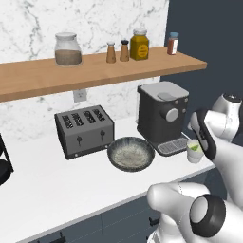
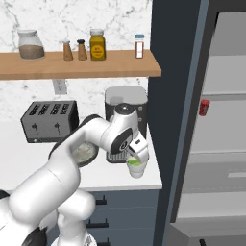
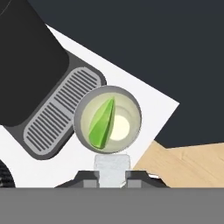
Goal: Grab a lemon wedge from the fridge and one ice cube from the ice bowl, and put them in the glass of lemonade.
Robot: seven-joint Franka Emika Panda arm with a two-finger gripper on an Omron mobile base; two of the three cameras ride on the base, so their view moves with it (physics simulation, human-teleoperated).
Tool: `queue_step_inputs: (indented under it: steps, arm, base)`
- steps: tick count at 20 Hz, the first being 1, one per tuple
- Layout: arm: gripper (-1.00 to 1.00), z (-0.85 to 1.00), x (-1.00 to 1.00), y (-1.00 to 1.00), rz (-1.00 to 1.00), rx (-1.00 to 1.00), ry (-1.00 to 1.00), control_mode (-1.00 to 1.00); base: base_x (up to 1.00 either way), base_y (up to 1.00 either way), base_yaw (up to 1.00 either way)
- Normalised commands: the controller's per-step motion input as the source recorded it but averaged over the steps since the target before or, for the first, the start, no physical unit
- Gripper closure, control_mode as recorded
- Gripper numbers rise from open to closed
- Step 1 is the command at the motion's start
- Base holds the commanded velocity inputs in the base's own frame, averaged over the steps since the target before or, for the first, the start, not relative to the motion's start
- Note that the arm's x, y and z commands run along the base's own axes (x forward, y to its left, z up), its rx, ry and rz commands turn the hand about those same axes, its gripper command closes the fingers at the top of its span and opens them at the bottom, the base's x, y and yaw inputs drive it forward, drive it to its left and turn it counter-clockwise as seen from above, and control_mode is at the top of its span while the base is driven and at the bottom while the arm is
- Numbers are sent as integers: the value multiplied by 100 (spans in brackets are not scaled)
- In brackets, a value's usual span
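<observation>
arm: I reach forward right, bent low | gripper (image 3: 112,175): points down, jaws pinched on pale cube (image 3: 112,166)

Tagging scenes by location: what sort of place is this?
A simulated home kitchen, by the look of it: a toaster and coffee machine stand on a white counter, a wooden shelf holds jars, and an open fridge stands to the right.
</observation>
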Motion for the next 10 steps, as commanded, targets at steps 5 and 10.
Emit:
queue_step_inputs:
  steps: [5,10]
  arm:
    - [100,0,35,0,0,0,0,-100]
    - [100,0,12,-6,0,0,1,-100]
  base:
    - [0,0,0]
    - [0,0,0]
